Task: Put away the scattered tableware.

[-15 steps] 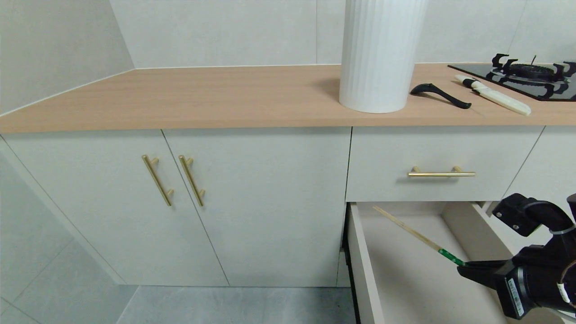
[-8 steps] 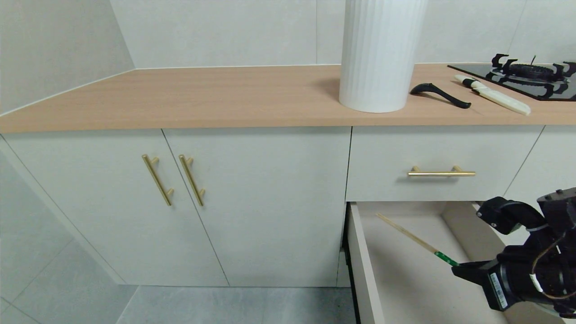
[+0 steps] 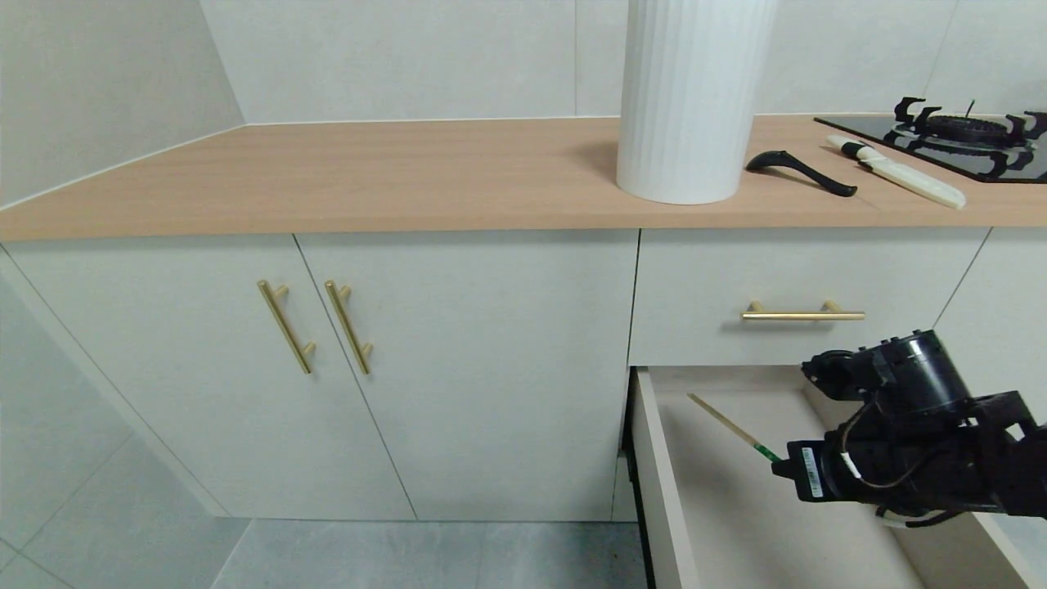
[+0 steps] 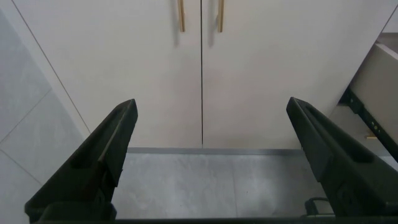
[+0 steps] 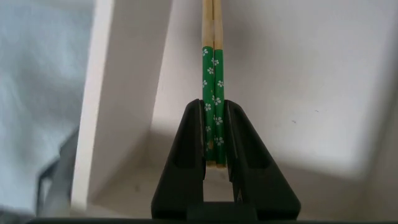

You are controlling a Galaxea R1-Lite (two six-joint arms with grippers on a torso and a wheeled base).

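Observation:
My right gripper (image 3: 784, 469) is inside the open lower drawer (image 3: 654, 458), shut on a pair of wooden chopsticks (image 3: 726, 425) with green flowered ends. The chopsticks (image 5: 211, 81) point out from between the black fingers (image 5: 185, 143) toward the drawer's far left corner. On the worktop lie a black-handled utensil (image 3: 800, 172) and a cream knife (image 3: 900, 174) with a black band. My left gripper (image 4: 208, 162) hangs open before the cupboard doors (image 4: 201, 68), above the grey floor, holding nothing.
A tall white ribbed cylinder (image 3: 691, 98) stands on the wooden worktop (image 3: 368, 176). A black gas hob (image 3: 965, 135) is at the far right. The upper drawer with a brass handle (image 3: 802, 315) is closed. Two cupboard doors with brass handles (image 3: 315, 327) are closed at left.
My right arm has swung left and deeper into the drawer, turning its wrist; the chopsticks moved with it and now lie lower and closer to the drawer's floor.

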